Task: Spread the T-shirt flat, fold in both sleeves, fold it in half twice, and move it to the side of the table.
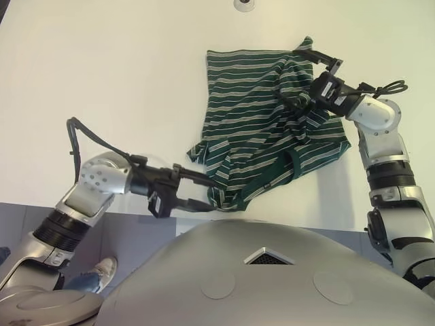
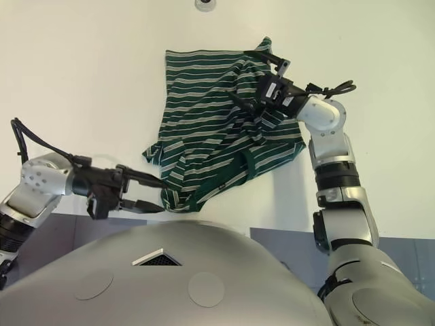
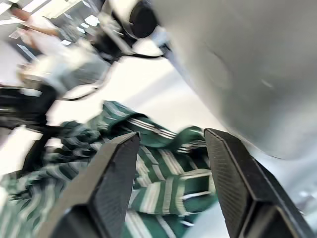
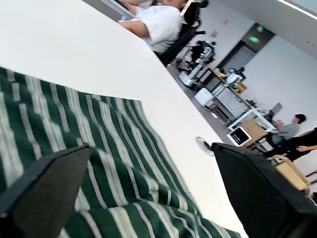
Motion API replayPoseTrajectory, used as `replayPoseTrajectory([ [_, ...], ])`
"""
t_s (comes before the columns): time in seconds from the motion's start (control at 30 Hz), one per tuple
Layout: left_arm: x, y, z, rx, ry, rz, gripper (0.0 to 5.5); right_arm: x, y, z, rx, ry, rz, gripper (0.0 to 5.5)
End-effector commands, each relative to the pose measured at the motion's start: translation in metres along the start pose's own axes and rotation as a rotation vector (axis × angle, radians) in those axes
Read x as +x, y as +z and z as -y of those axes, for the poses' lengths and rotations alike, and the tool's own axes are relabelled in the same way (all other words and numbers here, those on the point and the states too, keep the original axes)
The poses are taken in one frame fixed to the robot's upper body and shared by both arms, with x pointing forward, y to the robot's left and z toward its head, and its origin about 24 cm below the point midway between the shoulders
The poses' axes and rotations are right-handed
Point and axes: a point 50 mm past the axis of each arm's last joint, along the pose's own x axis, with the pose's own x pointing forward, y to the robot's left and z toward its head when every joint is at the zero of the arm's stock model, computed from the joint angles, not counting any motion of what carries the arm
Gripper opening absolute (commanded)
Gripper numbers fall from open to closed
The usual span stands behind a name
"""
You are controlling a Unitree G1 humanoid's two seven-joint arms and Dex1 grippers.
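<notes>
A dark green T-shirt with white stripes lies crumpled and partly folded over itself on the white table. My left gripper is at the table's near edge, open, its fingertips level with the shirt's near hem. In the left wrist view the striped cloth lies between and beyond the two black fingers. My right gripper hovers open over the shirt's far right part, where the cloth is bunched. The right wrist view has the stripes running under its spread fingers.
The table's near edge runs just under my left gripper, with grey floor below it. A small round fitting sits at the table's far edge. Bare table lies to the left of the shirt.
</notes>
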Motion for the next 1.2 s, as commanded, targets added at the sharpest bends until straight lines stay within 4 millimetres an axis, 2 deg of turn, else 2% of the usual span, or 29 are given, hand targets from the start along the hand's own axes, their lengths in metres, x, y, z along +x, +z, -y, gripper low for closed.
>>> replayPoseTrajectory([
  [0.03, -0.013, 0.016, -0.037, 0.015, 0.201, 0.149, 2.39, -0.014, 0.009, -0.007, -0.031, 0.086, 0.034, 5.16],
  [0.1, -0.019, 0.013, -0.074, 0.009, 0.415, 0.186, 2.39, -0.019, 0.010, -0.010, -0.028, 0.105, 0.033, 5.39],
  [0.2, -0.015, -0.017, -0.123, 0.069, 0.674, -0.024, 2.39, -0.024, 0.010, -0.021, -0.019, 0.145, 0.024, 5.39],
  [0.33, 0.010, -0.051, -0.147, 0.245, 0.670, -0.334, 2.39, -0.035, 0.009, -0.030, 0.007, 0.159, 0.019, 5.39],
  [0.4, 0.020, -0.068, -0.149, 0.303, 0.626, -0.448, 2.39, -0.039, 0.011, -0.035, 0.029, 0.172, 0.035, 5.39],
  [0.6, 0.041, -0.110, -0.128, 0.347, 0.394, -0.599, 2.39, -0.046, 0.021, -0.037, 0.075, 0.167, 0.103, 5.39],
  [0.7, 0.037, -0.132, -0.115, 0.369, 0.276, -0.725, 2.39, -0.046, 0.024, -0.038, 0.083, 0.171, 0.124, 5.39],
  [0.77, 0.026, -0.141, -0.110, 0.399, 0.240, -0.807, 2.39, -0.046, 0.025, -0.039, 0.087, 0.171, 0.129, 5.39],
  [0.9, -0.008, -0.146, -0.118, 0.483, 0.266, -0.951, 2.39, -0.047, 0.026, -0.038, 0.089, 0.161, 0.130, 5.39],
  [0.97, -0.015, -0.144, -0.124, 0.504, 0.307, -0.960, 2.39, -0.046, 0.023, -0.035, 0.080, 0.137, 0.112, 5.39],
  [1.1, -0.004, -0.141, -0.127, 0.519, 0.333, -0.901, 2.39, -0.036, 0.002, -0.029, -0.022, 0.106, -0.057, 5.39],
  [1.2, 0.002, -0.143, -0.125, 0.524, 0.327, -0.890, 2.39, -0.029, 0.000, -0.027, -0.078, 0.099, -0.084, 5.39],
])
